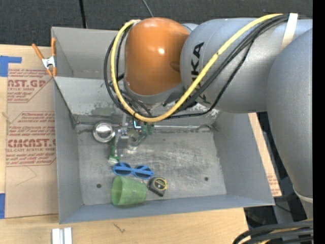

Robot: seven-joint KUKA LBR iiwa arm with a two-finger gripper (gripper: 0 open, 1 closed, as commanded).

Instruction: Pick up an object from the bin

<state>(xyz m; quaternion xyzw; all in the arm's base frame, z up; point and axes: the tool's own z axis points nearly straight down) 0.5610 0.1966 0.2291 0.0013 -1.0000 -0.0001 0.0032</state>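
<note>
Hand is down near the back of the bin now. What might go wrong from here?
The hand sits close beside the shiny metal ball; being round, it may roll off if nudged. The blue glasses, green cup and small black-and-yellow thing lie bunched by the front wall, so taking one might drag another. The arm's orange cover hides much of the hand, making a grasp hard to confirm.

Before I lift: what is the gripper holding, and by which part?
Cannot tell. The gripper sits low beside the silver ball, over a clear greenish piece; no hold shows.
</note>
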